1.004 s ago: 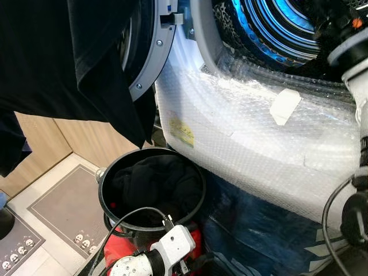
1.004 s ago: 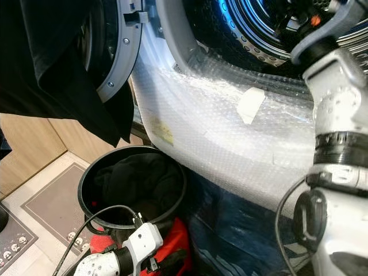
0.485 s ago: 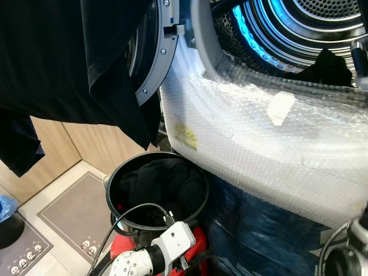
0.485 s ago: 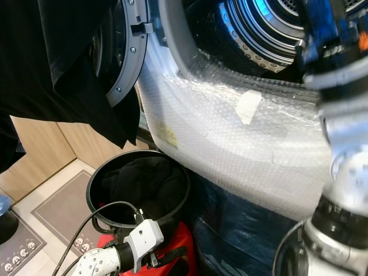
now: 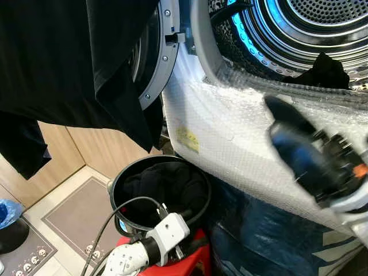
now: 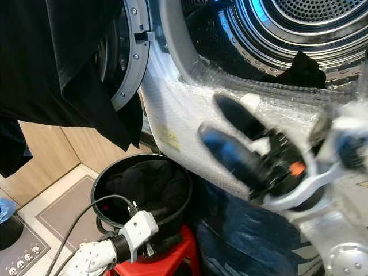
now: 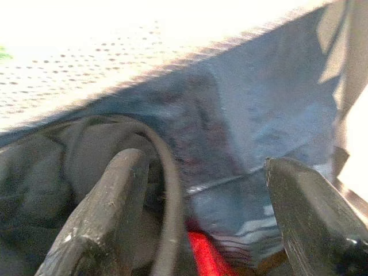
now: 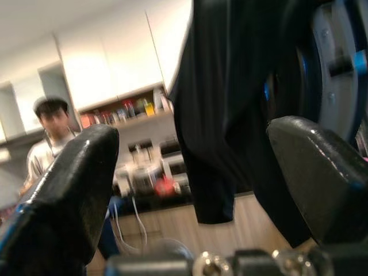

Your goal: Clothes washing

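**Right claw empty at washer front**

Right claw [image 6: 221, 123] blurred, fingers spread, gripping nothing, in front of bubble-wrapped washer [image 5: 241, 144]. Dark garment [image 5: 323, 70] inside drum [image 5: 299, 34]. Black shirt [image 5: 69, 57] draped over open door [image 5: 158, 63]. More dark clothes [image 5: 164, 187] in black bucket [image 5: 118, 184] below. Left claw [image 7: 201, 213] parted, empty, low beside bucket.

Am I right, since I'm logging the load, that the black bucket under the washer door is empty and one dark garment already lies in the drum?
Not quite: the bucket is not empty. The left eye view shows dark clothes inside it. The rest stands: it sits below the open door, and one dark garment lies in the drum.
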